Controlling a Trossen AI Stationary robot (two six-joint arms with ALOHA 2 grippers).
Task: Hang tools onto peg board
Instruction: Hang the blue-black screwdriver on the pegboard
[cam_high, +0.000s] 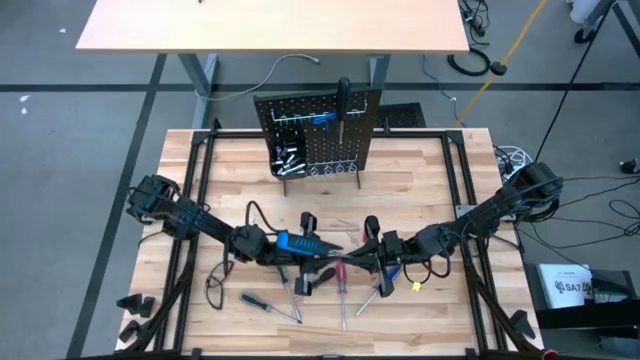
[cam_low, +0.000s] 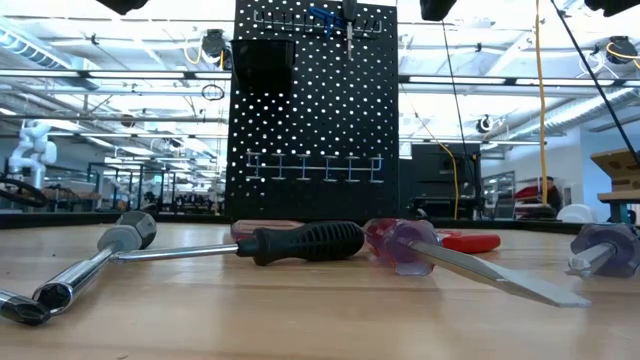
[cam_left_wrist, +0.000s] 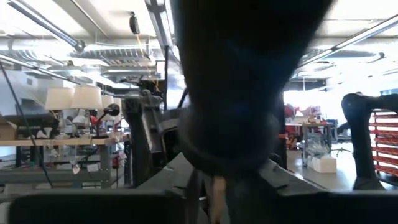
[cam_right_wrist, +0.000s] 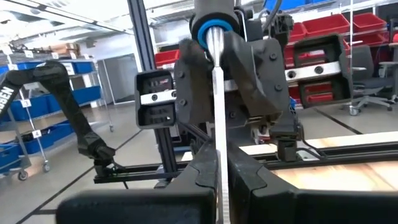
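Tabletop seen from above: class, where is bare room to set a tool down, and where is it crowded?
Bare: the table beside the peg board, and the strip between it and the arms. Crowded: the near middle, around both grippers and the loose tools.

We cannot make out what the dark, blurred bulk (cam_left_wrist: 239, 93) filling the left wrist view is (it hides the fingers' tips), and the peg board (cam_low: 315, 110) is cut off at the low view's upper edge.
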